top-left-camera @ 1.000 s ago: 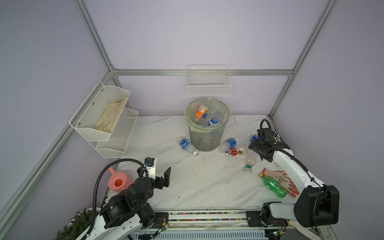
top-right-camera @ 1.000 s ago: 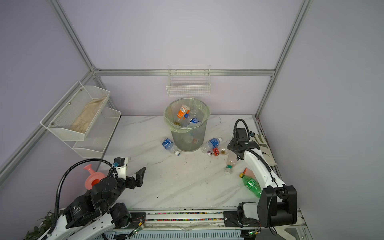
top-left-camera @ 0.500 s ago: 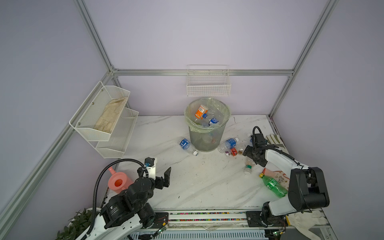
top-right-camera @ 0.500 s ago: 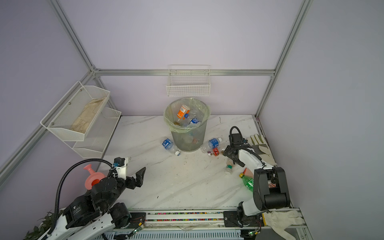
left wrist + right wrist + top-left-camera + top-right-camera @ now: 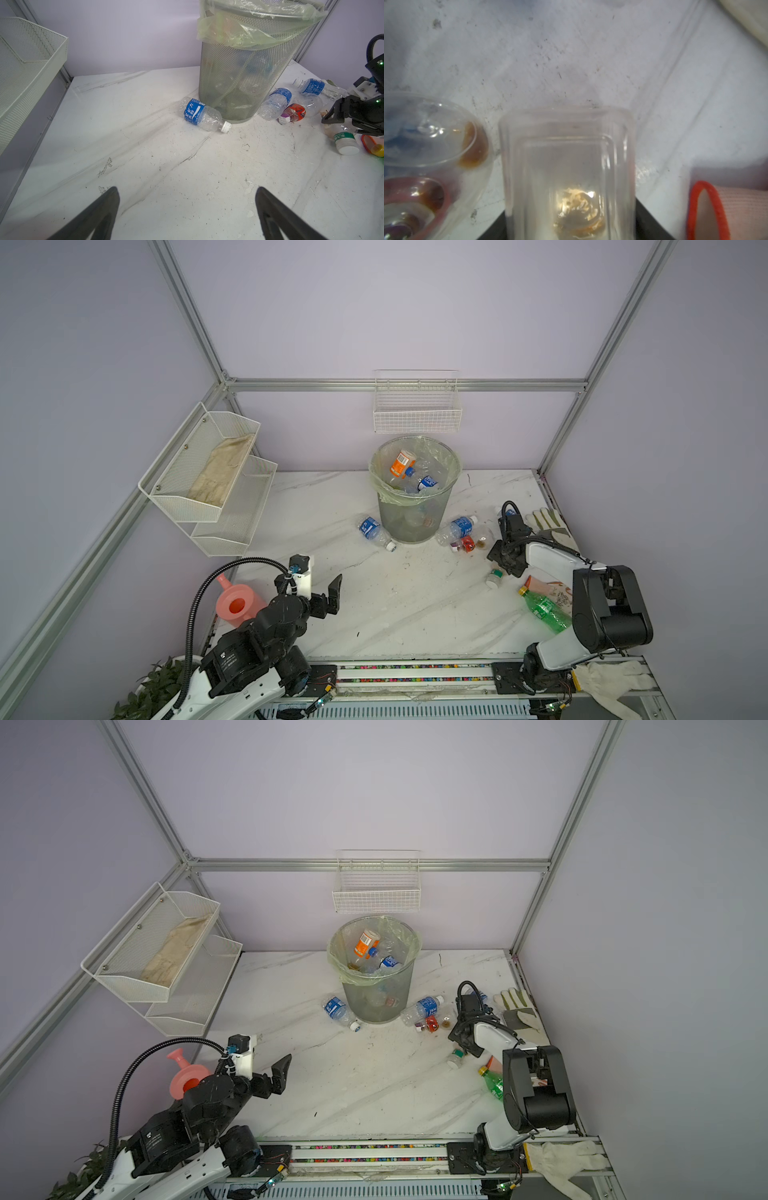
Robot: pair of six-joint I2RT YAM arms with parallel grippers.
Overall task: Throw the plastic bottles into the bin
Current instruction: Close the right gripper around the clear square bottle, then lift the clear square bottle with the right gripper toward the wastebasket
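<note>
The grey mesh bin (image 5: 409, 526) (image 5: 376, 1002) (image 5: 239, 72), lined with a green bag, holds several bottles. My right gripper (image 5: 502, 567) (image 5: 465, 1045) (image 5: 347, 124) (image 5: 569, 224) is down on the table right of the bin. It is closing on a clear green-labelled bottle (image 5: 493, 578) (image 5: 344, 139) (image 5: 566, 166) that lies there. A blue-labelled bottle (image 5: 374, 531) (image 5: 202, 115) lies left of the bin. Another blue-labelled bottle (image 5: 457, 529) and a red-labelled bottle (image 5: 465, 543) lie to its right. A green-tinted bottle (image 5: 544, 610) lies near the right arm. My left gripper (image 5: 320, 597) (image 5: 187, 191) hovers open at front left, holding nothing.
A pink watering can (image 5: 237, 605) stands beside the left arm. White gloves (image 5: 544, 522) lie at the right edge, and a red-cuffed glove (image 5: 708, 207) lies beside the green-labelled bottle. A white mesh rack (image 5: 208, 481) and a wall basket (image 5: 415, 414) hang on the walls.
My right arm has folded back and lowered its gripper onto the green-labelled bottle, and its jaws have narrowed around it. The left arm has not moved.
</note>
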